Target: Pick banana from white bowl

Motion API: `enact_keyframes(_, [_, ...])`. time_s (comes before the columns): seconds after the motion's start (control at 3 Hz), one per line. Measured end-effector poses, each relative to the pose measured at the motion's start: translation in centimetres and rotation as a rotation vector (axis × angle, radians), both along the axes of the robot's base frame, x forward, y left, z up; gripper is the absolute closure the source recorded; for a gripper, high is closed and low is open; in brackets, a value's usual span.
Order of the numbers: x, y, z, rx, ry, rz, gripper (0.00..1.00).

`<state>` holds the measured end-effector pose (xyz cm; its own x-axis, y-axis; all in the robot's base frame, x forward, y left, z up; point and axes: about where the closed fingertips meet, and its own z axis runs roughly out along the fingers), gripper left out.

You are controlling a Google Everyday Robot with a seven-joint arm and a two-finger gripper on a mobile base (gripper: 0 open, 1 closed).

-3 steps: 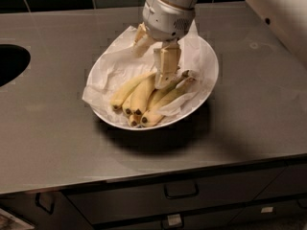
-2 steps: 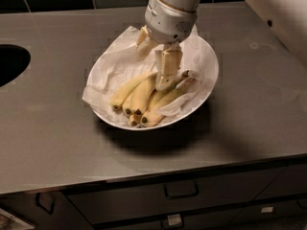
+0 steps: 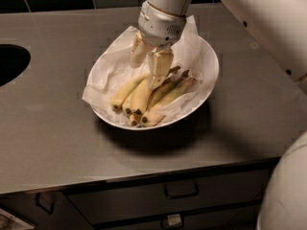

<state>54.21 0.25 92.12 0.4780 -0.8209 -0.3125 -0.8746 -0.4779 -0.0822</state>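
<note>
Grey metal table (image 3: 57, 143), wide and dull-surfaced; white robot arm (image 3: 259, 13) reaches in from upper right over a wide shallow white bowl (image 3: 214, 75) standing near the table's middle, lined with crumpled white paper (image 3: 103, 80). In the bowl, a bunch of slimmer bananas (image 3: 170, 96) lies fanned beside the plump yellow banana (image 3: 141, 97), dark tips toward the near rim. Gripper (image 3: 149, 63) low over the bowl's far side, jaws parted and gripping nothing, one pale fingertip (image 3: 159, 71) touching the plump banana's upper end.
</note>
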Motion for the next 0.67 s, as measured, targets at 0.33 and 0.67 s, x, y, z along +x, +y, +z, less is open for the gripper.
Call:
enact_keyframes(0.33, [0.77, 0.71, -0.64, 0.0, 0.014, 0.012, 0.44])
enact_keyframes(0.67, [0.75, 0.84, -1.18, -0.002, 0.025, 0.013, 0.47])
